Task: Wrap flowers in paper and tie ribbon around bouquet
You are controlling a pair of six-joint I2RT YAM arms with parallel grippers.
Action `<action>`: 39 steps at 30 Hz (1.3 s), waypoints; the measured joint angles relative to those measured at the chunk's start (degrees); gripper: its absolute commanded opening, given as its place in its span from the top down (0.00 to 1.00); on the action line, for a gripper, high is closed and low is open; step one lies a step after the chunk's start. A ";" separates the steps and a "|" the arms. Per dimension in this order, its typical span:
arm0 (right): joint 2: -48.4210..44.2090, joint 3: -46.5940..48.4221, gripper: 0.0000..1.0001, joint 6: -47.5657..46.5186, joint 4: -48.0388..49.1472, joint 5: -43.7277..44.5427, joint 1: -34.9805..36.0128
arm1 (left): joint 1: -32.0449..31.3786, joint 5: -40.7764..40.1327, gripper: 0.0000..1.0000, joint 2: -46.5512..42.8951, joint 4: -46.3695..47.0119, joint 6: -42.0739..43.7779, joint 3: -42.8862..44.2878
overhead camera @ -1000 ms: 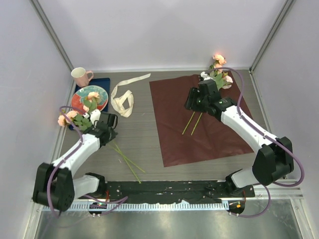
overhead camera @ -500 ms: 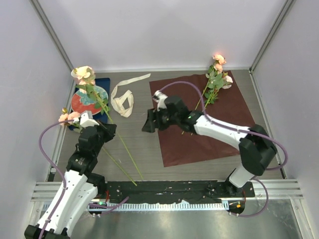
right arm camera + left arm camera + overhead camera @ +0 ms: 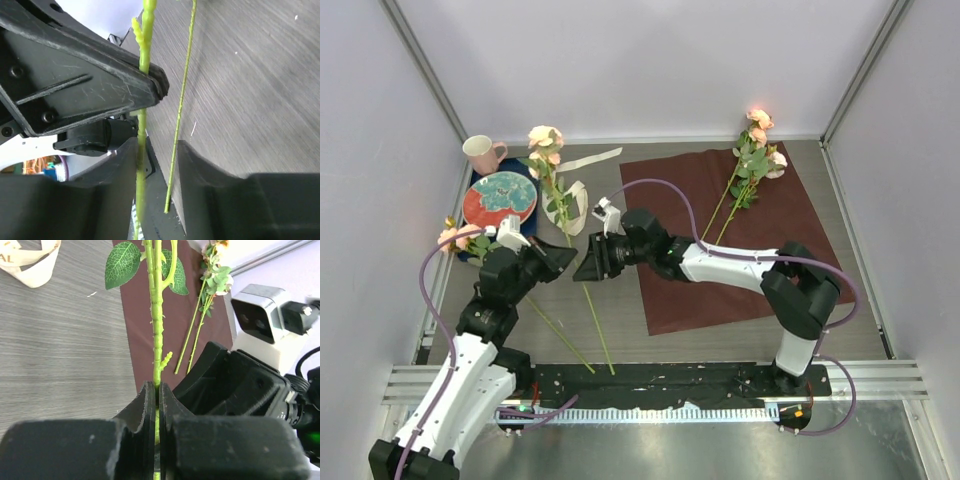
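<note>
A single rose (image 3: 545, 138) of the flowers is now held up off the table (image 3: 720, 345) by its stem (image 3: 157, 315), which is pinched between the closed jaws of the left gripper (image 3: 157, 390). A second ago that gripper was seen low at the table's left edge. The right gripper (image 3: 157, 146) was then over the paper, to the left of the roses (image 3: 757, 155) laid at its far right corner. It has since been brought across past the paper's left edge, and its jaws are seen parted about the same stem, close beside the left gripper and not yet clamped. A handover is judged to be under way, so that this rose can be carried to the paper. The ribbon (image 3: 567, 205) is seen untouched near the table's far edge, and a further stem (image 3: 560, 335) lies toward the near edge.
</note>
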 measured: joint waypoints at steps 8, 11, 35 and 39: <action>-1.73 -0.90 1.00 5.49 -1.20 8.90 -2.49 | 0.22 0.55 0.20 2.32 -2.91 0.11 4.11; -8.26 -5.88 1.00 6.36 -7.58 15.10 -10.78 | 0.22 1.03 0.21 3.63 -4.72 1.33 8.09; -0.90 2.60 1.00 -10.34 -33.42 21.55 -57.53 | 0.22 13.94 0.23 8.28 -2.27 -4.55 2.64; 0.11 2.78 1.00 -10.25 -32.06 20.65 -57.46 | 0.22 15.02 0.23 10.21 -1.36 -5.18 2.54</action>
